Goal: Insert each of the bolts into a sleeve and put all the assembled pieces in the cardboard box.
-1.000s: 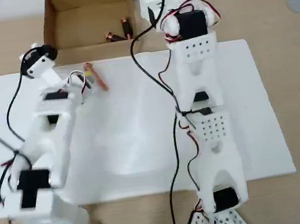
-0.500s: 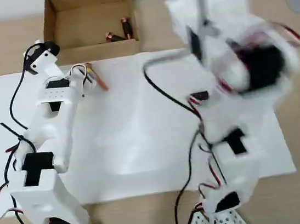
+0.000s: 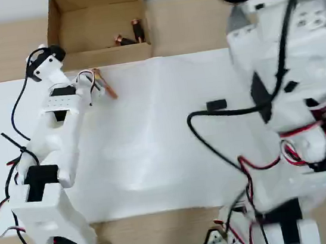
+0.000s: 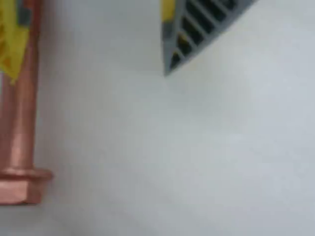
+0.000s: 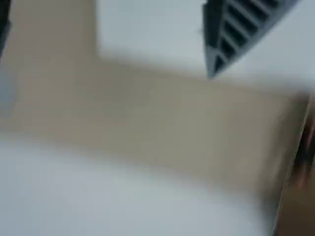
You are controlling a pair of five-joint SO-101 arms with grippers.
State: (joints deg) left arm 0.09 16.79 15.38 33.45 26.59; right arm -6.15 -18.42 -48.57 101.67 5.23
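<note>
Overhead: two white robot arms at a wooden table [image 3: 185,17] w/ a white rectangular mat [image 3: 154,147] on it. Left arm [image 3: 51,142] stretches over the mat's far left corner. Left gripper [image 4: 91,59] sits low over the mat, jaws spread wide, holding nothing. A copper-coloured flanged metal bolt [image 4: 18,123] lies flat on the mat. One yellow-taped finger [image 4: 10,39] overlaps its shaft; the grey ribbed finger [image 4: 197,24] is well apart from it. A brown cardboard box [image 3: 54,28] stands just beyond the mat's far edge, near the bolt. Two copper-coloured pieces w/ dark ends [image 3: 128,37] lie inside by its near wall. Right arm [image 3: 290,81] is raised high over the mat's right side. Right gripper [image 5: 113,59] hangs above mat edge & bare table; its grip can't be told.
</note>
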